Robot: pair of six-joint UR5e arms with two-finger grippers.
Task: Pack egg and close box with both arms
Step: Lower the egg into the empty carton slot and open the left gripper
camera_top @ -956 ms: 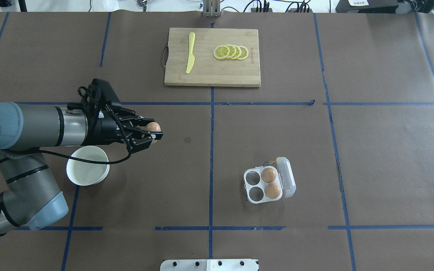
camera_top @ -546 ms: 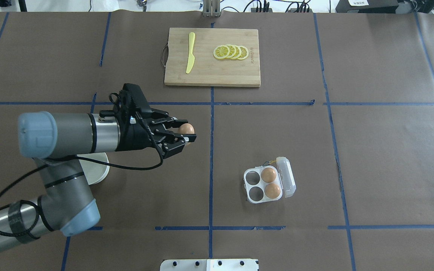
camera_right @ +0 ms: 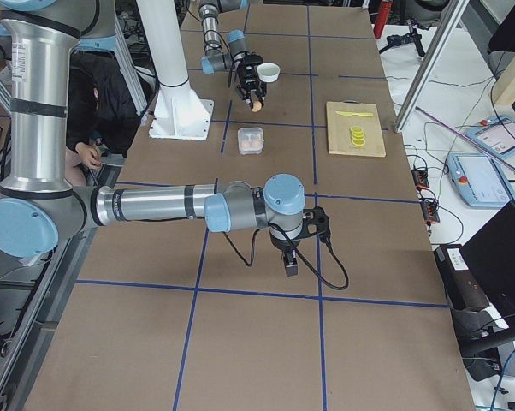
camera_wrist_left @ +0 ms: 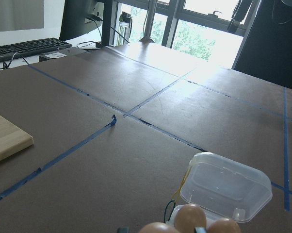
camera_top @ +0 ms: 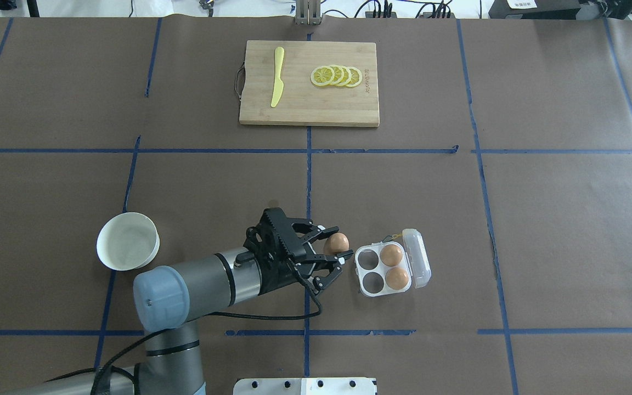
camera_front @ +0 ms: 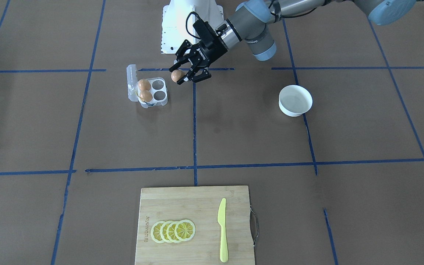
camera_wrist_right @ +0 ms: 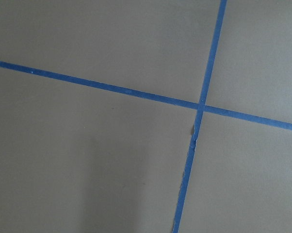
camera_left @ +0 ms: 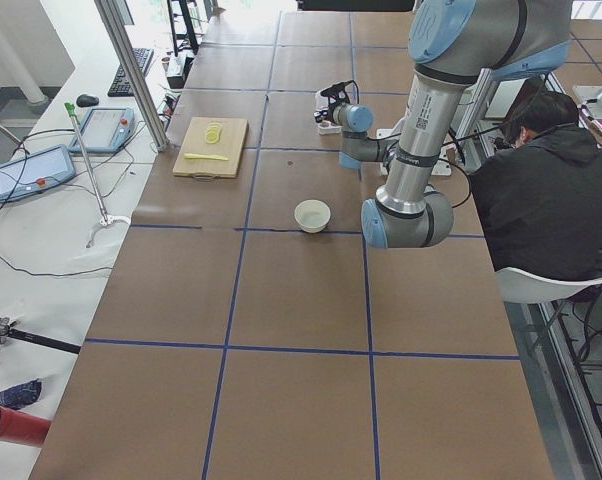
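Observation:
My left gripper (camera_top: 340,242) is shut on the brown egg (camera_top: 338,241) and holds it above the table, just left of the box (camera_top: 383,267). The box is a clear four-cell carton with its lid (camera_top: 418,258) hinged open to the right. Two other brown eggs (camera_top: 391,254) fill its right cells, and the two left cells are empty. The front-facing view shows the held egg (camera_front: 176,76) beside the box (camera_front: 151,90). The left wrist view shows the egg's top (camera_wrist_left: 158,227) and the open lid (camera_wrist_left: 226,187). My right gripper (camera_right: 290,261) shows only in the right side view; it is open.
A white empty bowl (camera_top: 128,241) stands to the left of my left arm. A wooden cutting board (camera_top: 309,82) with a yellow knife (camera_top: 277,77) and lemon slices (camera_top: 337,76) lies at the far middle. A seated person (camera_left: 541,190) is beside the robot's base.
My left arm has swung right and toward the robot's side with the egg in its grip, from the left-middle of the table to just beside the box. The bowl is now in full view.

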